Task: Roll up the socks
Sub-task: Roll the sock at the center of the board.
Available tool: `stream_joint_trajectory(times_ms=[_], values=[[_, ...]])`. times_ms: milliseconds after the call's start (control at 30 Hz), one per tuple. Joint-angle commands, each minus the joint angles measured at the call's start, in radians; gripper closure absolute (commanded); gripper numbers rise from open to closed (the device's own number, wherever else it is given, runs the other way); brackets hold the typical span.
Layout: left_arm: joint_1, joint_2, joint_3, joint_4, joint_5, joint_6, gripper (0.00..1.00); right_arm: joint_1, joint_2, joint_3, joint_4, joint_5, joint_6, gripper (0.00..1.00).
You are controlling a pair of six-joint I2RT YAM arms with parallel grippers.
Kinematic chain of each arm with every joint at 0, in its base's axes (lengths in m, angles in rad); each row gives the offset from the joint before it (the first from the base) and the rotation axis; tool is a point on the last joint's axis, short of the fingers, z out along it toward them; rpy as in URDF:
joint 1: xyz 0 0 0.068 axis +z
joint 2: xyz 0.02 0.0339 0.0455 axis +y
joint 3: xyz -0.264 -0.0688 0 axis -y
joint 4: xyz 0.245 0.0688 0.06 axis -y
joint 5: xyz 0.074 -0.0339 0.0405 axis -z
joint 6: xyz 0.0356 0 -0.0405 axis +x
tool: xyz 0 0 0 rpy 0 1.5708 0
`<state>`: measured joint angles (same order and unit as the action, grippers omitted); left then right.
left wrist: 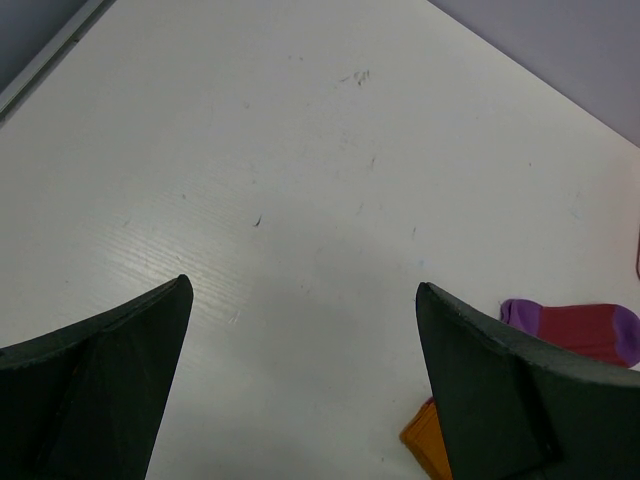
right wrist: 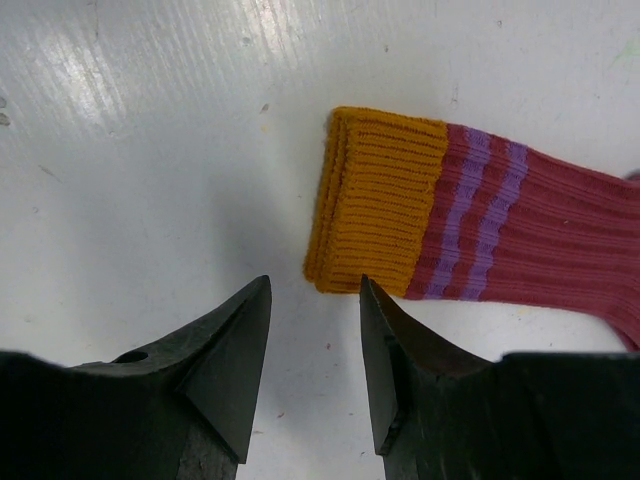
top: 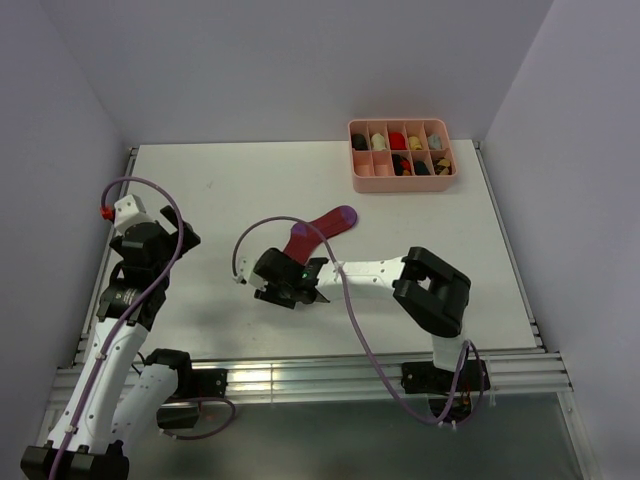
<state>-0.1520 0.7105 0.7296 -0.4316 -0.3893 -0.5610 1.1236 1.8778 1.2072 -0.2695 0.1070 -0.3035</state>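
Sock (top: 318,232) is laid flat mid-table, toe toward the tray (top: 400,184), cuff (right wrist: 385,200) at the near end, just ahead of the right gripper (right wrist: 315,290). Right jaws are set narrow with a gap and nothing between them. One finger (right wrist: 385,330) is placed at the cuff's near edge; contact cannot be told. Left gripper (left wrist: 305,290) is held wide and empty above bare table (left wrist: 300,150), with the sock off to its right.

Risks, as judged:
- Only the cuff's top layer could be pinched, so the roll would be started loose.
- The cuff could be shoved along the smooth table rather than lifted, since the jaws are offset toward its corner.
- With the toe end not pinned, the whole sock could be dragged instead of rolled.

Count: one sock seen (cuff edge looks doubled, so a second beneath cannot be ruled out), two grippers, one tray, bundles (top: 400,160) too small to be counted
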Motion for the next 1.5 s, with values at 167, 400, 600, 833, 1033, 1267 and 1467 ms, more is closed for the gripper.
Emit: stream_joint_trajectory(times_ms=[167,400,600,833,1033,1267,1467], values=[[0.005,-0.020,0.024,0.010,0.004,0.016,0.01,0.015,0.058,0.057,0.045,0.046,-0.052,0.52],[0.005,-0.020,0.024,0.011,0.007,0.018,0.01,0.027,0.116,0.068,0.024,0.097,-0.074,0.54],[0.005,-0.023,0.024,0.010,0.007,0.018,0.01,0.030,0.127,0.063,0.007,0.092,-0.075,0.54],[0.005,-0.023,0.024,0.010,0.006,0.016,0.01,0.031,0.159,0.081,-0.027,0.082,-0.077,0.76],[0.005,-0.023,0.024,0.010,0.004,0.018,0.01,0.028,0.172,0.078,-0.036,0.076,-0.060,1.00],[0.005,-0.017,0.022,0.014,0.018,0.018,0.01,-0.019,0.135,0.074,-0.036,-0.039,0.018,1.00],[0.005,0.010,0.033,0.002,0.073,-0.026,0.01,-0.128,0.064,0.074,-0.011,-0.248,0.130,1.00]])
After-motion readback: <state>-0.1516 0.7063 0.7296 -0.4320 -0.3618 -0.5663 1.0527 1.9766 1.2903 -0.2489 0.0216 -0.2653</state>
